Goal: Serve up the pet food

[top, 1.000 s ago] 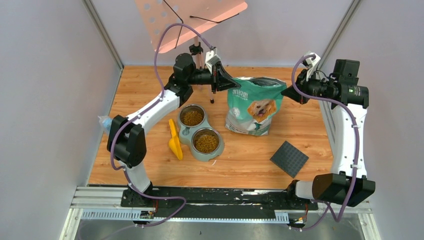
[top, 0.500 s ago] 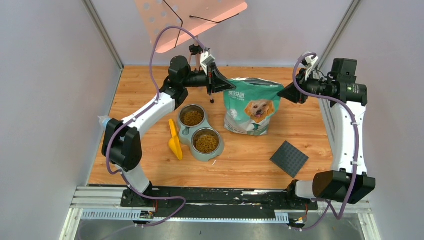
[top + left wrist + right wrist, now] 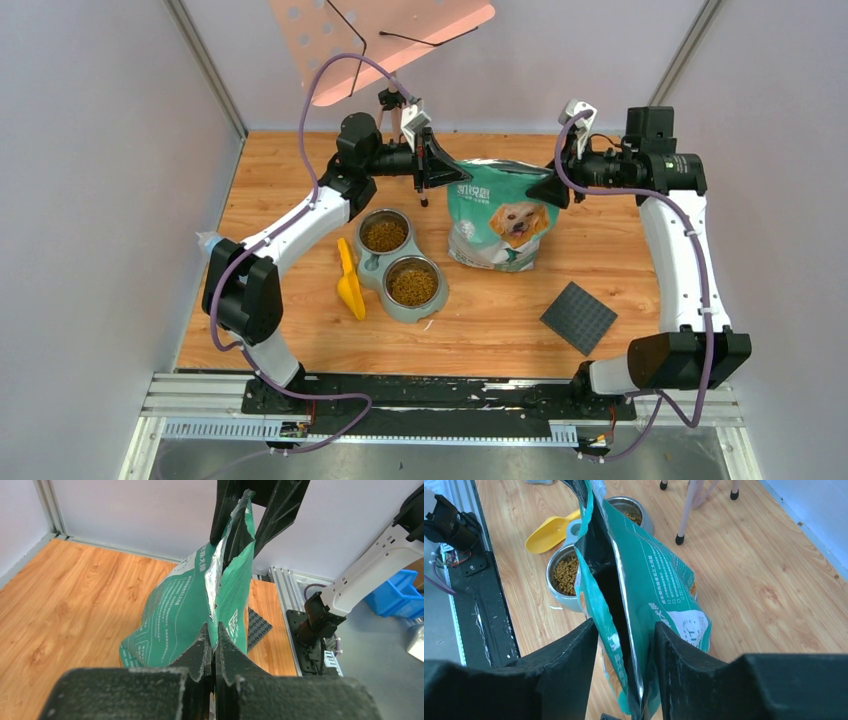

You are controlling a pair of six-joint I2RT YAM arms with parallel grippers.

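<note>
Wide wooden worktop [image 3: 620, 250], and the biggest thing on it was the teal-green bag [image 3: 500, 215], which stood upright near the middle of the far edge. The left tool [image 3: 212, 640] was pinched tight on one top corner of it. The right tool [image 3: 626, 630] sat astride the opposite corner, its fingers spread apart with the bag's gaping mouth between them, not clamped. Behind the bag, the pink stand [image 3: 380, 30] rose at the far edge, its legs planted just beside the left tool. The grey double bowl [image 3: 372, 262] lay left of the bag. A black square mat [image 3: 578, 317] lay toward the near right corner, well apart. The yellow scoop [image 3: 349, 285] rested against the bowl's left side. The pet food [image 3: 412, 284] filled both cups of the bowl.
</note>
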